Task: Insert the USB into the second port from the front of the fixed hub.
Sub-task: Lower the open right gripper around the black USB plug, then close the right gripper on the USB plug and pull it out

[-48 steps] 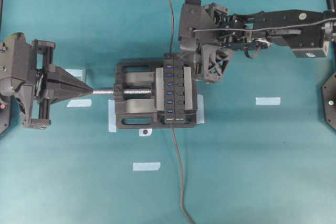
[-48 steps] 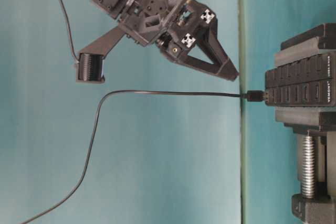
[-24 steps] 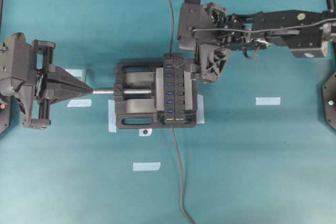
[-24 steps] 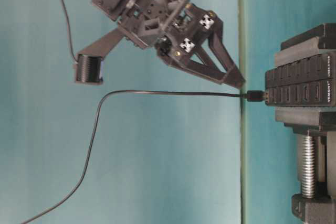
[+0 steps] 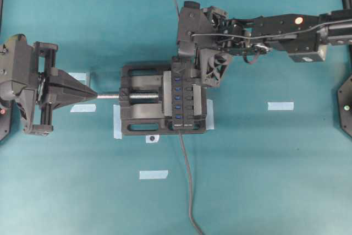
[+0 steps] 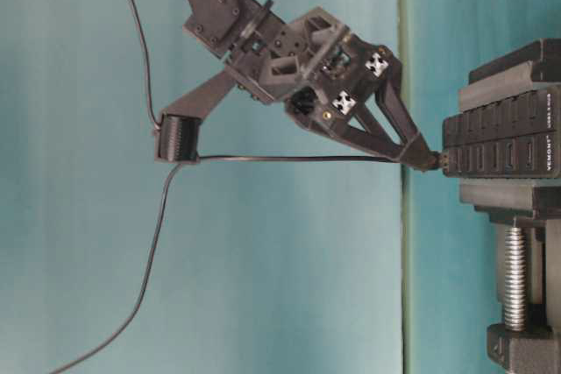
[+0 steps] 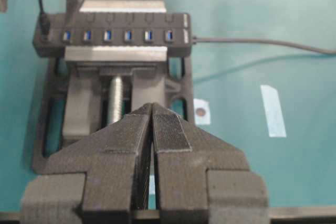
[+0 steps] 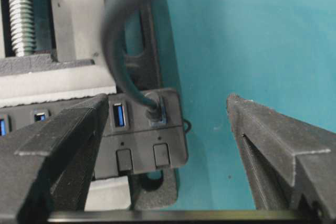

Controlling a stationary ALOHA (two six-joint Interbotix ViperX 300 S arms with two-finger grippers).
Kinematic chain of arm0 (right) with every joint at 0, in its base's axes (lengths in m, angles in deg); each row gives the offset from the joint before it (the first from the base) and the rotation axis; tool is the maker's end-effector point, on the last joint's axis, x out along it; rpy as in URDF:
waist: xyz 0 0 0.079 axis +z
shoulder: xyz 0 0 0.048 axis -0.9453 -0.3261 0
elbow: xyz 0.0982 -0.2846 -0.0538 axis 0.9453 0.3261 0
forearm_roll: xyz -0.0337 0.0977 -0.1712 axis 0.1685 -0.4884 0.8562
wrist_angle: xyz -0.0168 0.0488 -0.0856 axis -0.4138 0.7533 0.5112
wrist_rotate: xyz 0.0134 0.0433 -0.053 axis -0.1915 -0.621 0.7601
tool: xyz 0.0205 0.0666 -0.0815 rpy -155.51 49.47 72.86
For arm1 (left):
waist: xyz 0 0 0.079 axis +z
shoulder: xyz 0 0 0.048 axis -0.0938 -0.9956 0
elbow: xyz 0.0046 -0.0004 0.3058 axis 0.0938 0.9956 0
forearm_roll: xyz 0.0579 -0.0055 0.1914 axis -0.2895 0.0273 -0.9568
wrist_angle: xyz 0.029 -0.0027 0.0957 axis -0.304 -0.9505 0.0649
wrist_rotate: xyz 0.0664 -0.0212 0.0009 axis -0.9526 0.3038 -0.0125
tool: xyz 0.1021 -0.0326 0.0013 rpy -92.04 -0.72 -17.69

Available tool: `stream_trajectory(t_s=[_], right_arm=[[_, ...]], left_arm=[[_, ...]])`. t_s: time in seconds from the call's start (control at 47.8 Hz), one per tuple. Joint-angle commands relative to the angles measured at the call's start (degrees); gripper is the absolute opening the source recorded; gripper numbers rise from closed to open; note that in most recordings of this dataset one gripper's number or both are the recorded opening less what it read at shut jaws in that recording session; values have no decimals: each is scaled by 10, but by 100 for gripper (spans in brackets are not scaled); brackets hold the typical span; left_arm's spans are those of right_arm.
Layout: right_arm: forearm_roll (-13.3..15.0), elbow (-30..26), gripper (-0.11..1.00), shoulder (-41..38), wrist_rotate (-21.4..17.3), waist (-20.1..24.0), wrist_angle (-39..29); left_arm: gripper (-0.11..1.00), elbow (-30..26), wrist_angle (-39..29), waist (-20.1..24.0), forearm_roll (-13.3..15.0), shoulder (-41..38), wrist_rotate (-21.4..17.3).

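Observation:
The fixed hub is clamped in a black vise, its blue ports in a row. The USB stands plugged into the hub's endmost port, opposite the end where the grey cable enters. Its thin black cable runs away from the hub and also shows in the overhead view. My right gripper is open and straddles that plug, with one finger over the hub and the other finger beyond its end, neither touching it. The tips of the right gripper sit level with the plug. My left gripper is shut on nothing.
The vise has a silver screw pointing at the left gripper, whose tips are held high above the table. The grey cable leaves the hub's near end. Strips of pale tape lie on the teal table.
The right gripper has opened wide and moved down and left from beside the hub, so that it now straddles the plugged-in USB. The left arm has not moved.

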Motion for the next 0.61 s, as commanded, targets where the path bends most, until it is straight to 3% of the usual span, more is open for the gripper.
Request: stream_trajectory(t_s=[0.0,0.335,0.502,0.586], right_arm=[[0,-11,90,8,0,-3,4],[-1,-11,86,5,0,-2,4],[0,-11,72,4,0,4,5],[0,-11,57,4,0,5,5]], left_arm=[[0,-8,4,-1,0,0,1],[0,-7,4,-1,0,0,1],[0,-7,4,-1,-1,0,1],[0,-8,3,-1,-1,0,2]])
